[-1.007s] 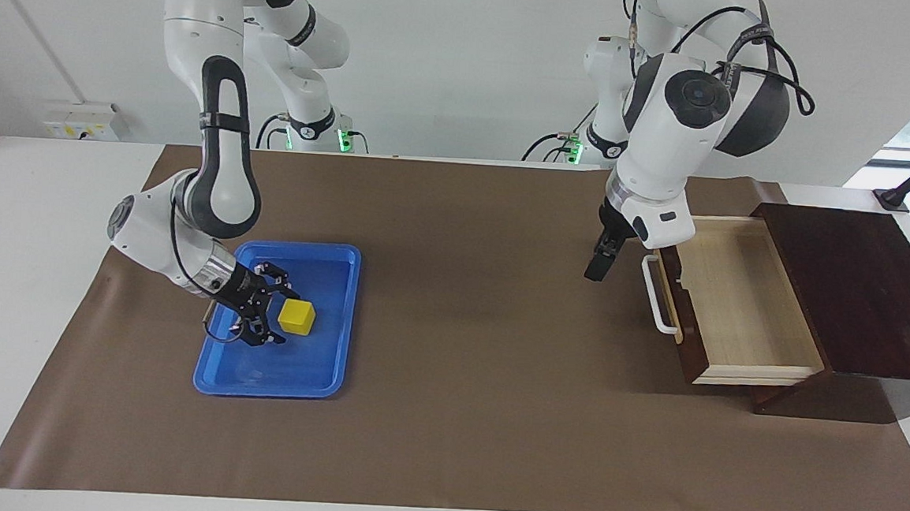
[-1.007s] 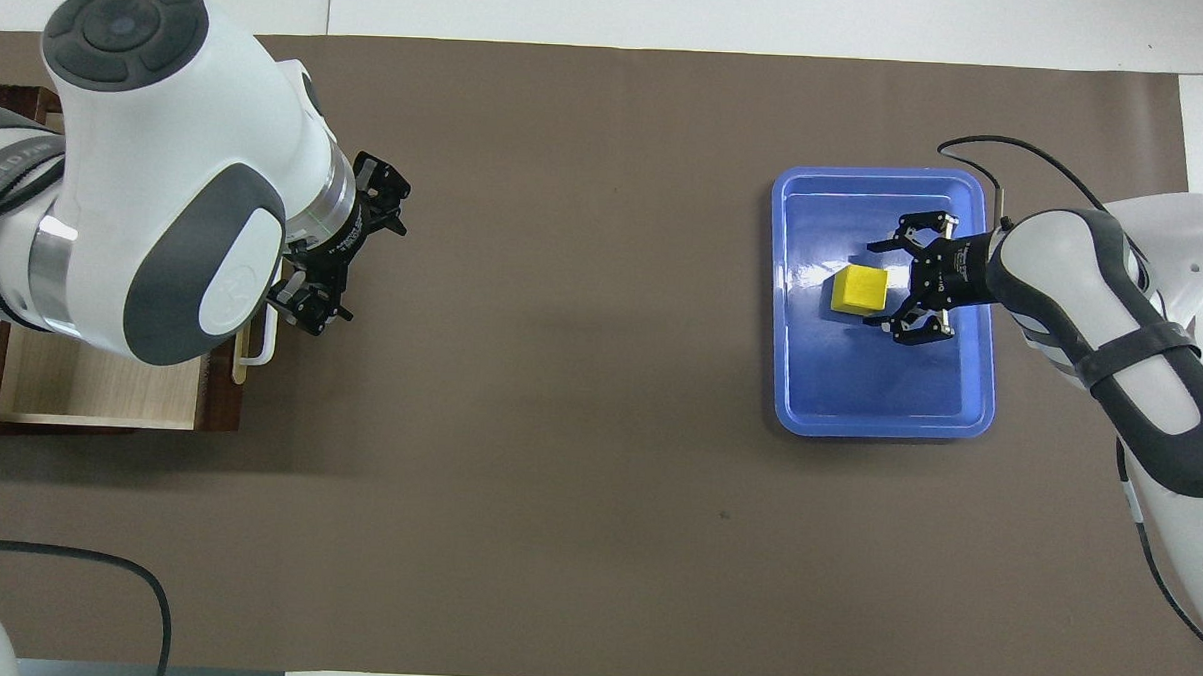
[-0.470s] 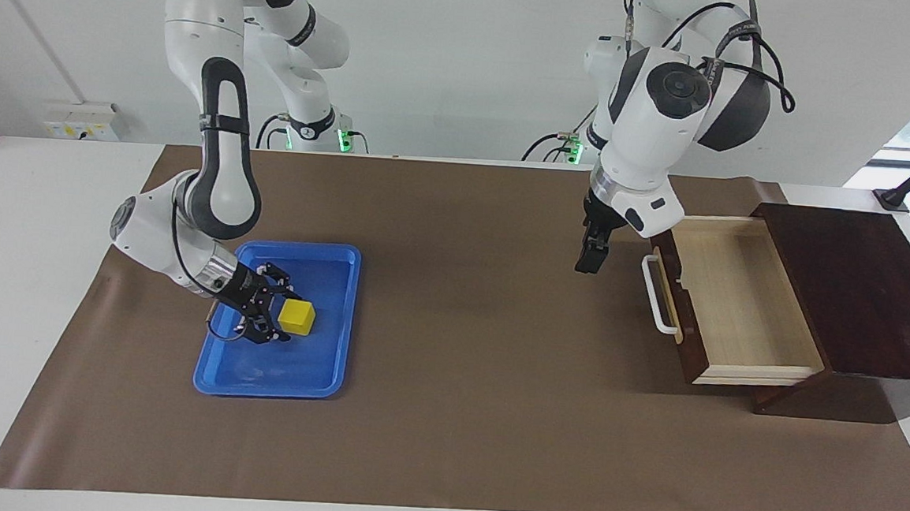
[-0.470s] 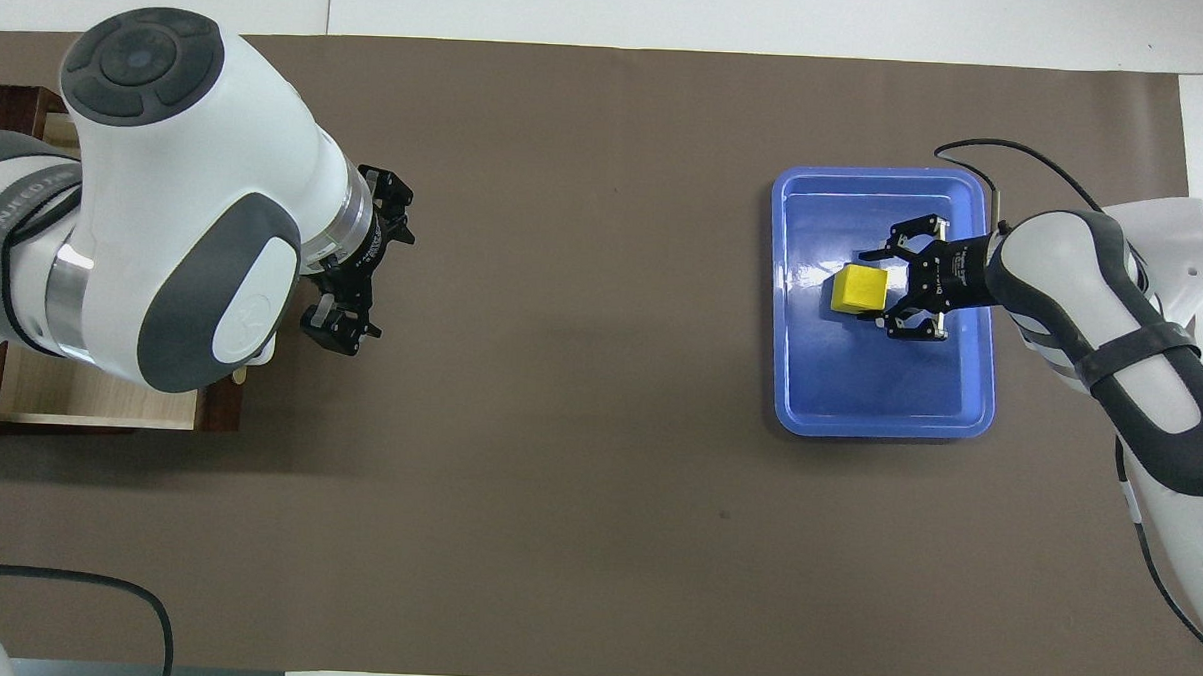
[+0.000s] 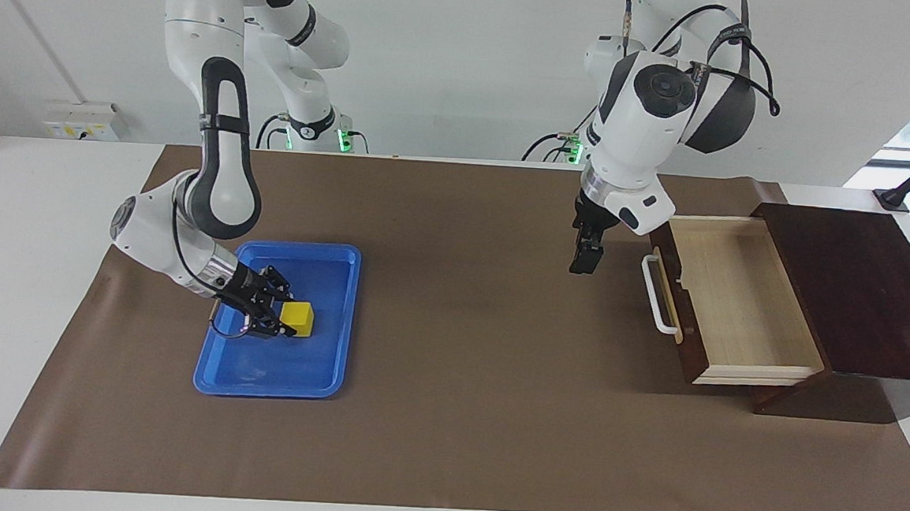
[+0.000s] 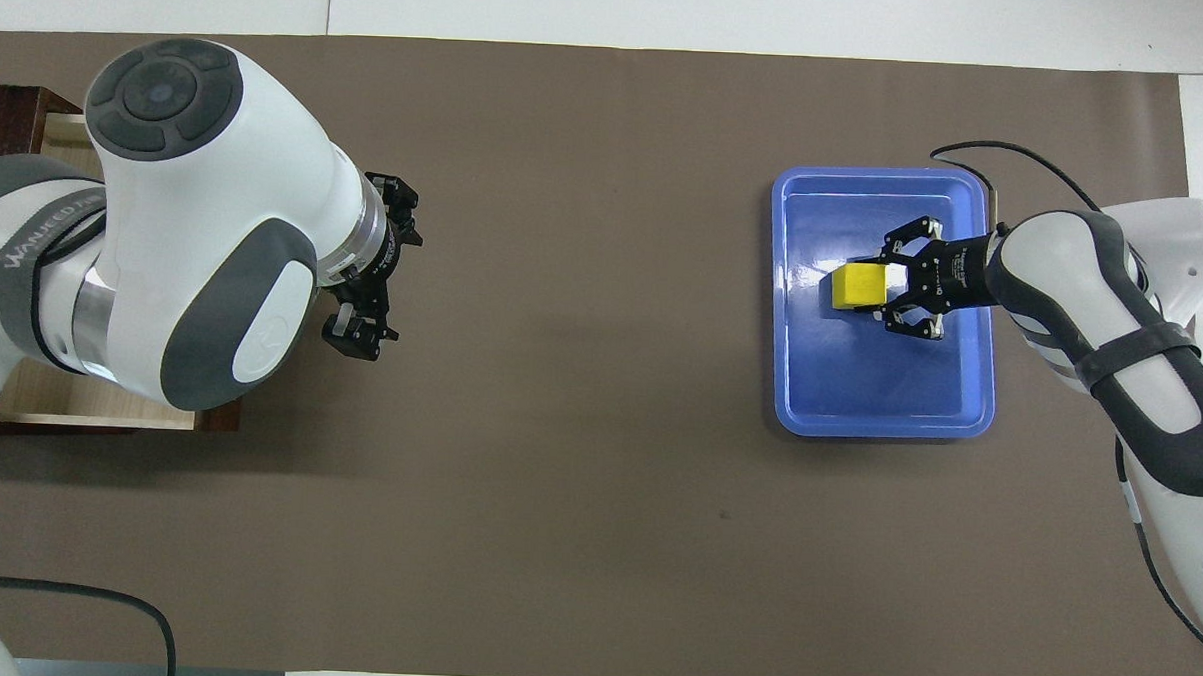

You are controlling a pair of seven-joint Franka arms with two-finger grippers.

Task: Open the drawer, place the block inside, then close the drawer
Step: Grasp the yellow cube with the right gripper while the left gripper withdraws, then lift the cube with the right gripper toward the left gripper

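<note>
The yellow block (image 5: pixel 299 319) (image 6: pixel 853 286) rests in the blue tray (image 5: pixel 273 390) (image 6: pixel 879 428) toward the right arm's end of the table. My right gripper (image 5: pixel 283 321) (image 6: pixel 875 288) lies low in the tray, shut on the block from two sides. The drawer (image 5: pixel 736 304) (image 6: pixel 99 406) stands pulled out of its dark wooden box (image 5: pixel 856 288), its pale inside bare and its white handle (image 5: pixel 658 295) facing the table's middle. My left gripper (image 5: pixel 584 262) (image 6: pixel 356 341) hangs open over the mat beside the handle, holding nothing. In the overhead view the left arm hides most of the drawer.
A brown mat (image 5: pixel 479 383) covers the table between the tray and the drawer. A black cable (image 6: pixel 978 151) loops from the right arm's wrist over the tray's corner.
My right gripper has closed on the block. The left gripper has barely moved and stays near the drawer handle.
</note>
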